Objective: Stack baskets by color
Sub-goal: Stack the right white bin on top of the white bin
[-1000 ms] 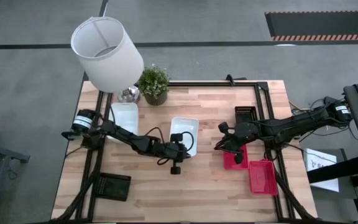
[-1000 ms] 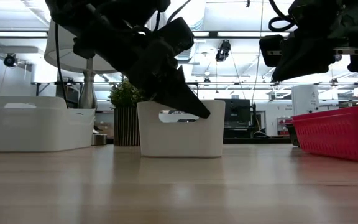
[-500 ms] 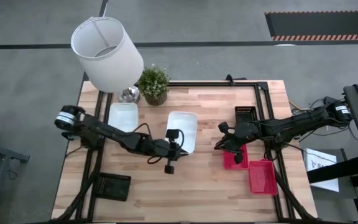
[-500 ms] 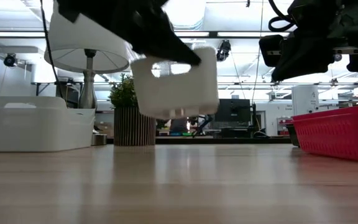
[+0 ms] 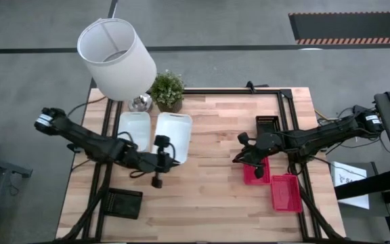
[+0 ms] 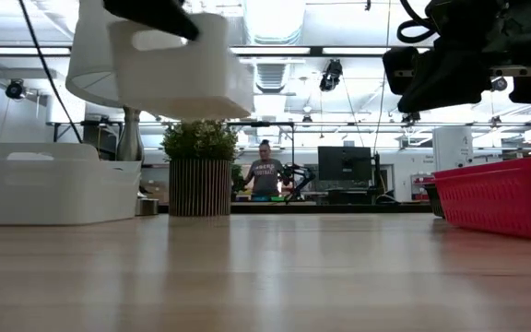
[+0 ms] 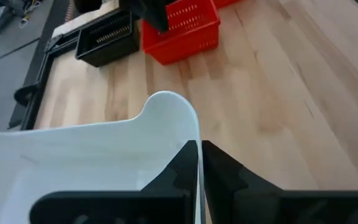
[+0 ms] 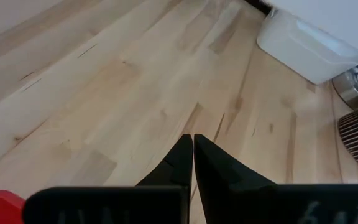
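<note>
1. Your left gripper (image 5: 162,157) is pinched shut on the end wall of a white basket (image 5: 172,136). In the low view that basket (image 6: 184,72) hangs clear above the table (image 5: 208,203).
2. It is just beside a second white basket (image 5: 133,129), which rests on the wood near the lamp and the potted plant (image 5: 167,91). You look to be carrying one white basket toward the other, so judge the white stack as started but not yet nested.
3. Your right gripper (image 5: 250,157) has its fingers closed on nothing, hovering over bare wood just left of a red basket (image 5: 256,171).
4. Another red basket (image 5: 285,192) lies close beside that one, separate from it. Judge the red pile as not begun.
5. One black basket (image 5: 124,202) sits at the table's front left corner, and another (image 5: 267,125) sits behind the right arm. They are well apart, so that colour is untouched too.
6. You can see six baskets here; whether any holds another nested inside cannot be told from above. Nearly all the stacking is left.
</note>
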Action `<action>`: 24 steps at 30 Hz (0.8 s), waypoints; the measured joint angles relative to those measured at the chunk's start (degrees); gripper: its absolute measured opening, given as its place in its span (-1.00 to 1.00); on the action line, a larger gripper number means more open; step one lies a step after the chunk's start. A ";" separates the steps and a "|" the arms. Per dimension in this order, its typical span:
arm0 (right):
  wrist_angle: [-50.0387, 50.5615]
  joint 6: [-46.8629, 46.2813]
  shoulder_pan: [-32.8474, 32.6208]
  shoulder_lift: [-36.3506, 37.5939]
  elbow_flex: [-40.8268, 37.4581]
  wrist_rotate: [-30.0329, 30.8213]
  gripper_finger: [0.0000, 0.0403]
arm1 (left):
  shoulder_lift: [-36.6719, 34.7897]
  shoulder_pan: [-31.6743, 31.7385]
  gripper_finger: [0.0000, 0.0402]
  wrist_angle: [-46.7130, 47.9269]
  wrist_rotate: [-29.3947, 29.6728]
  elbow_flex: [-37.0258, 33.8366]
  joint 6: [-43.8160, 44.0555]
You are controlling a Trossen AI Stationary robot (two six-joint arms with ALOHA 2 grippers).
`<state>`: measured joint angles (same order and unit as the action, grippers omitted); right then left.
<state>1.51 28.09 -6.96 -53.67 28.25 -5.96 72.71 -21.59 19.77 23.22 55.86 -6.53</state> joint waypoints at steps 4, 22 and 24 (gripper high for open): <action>-0.51 0.25 0.00 0.00 0.00 0.00 -0.96 | -5.62 -0.74 -1.00 10.39 0.26 0.00 -0.12; -0.58 0.31 0.11 0.00 -0.04 0.00 -0.96 | -24.86 -2.58 -1.00 34.55 -0.15 -2.60 9.62; -0.58 0.33 0.11 0.00 -0.04 0.00 -0.96 | -25.99 -2.58 -1.00 35.47 0.11 -3.11 10.73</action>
<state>0.93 28.42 -6.85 -53.67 28.21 -5.96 46.73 -24.16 55.25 23.33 52.74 4.20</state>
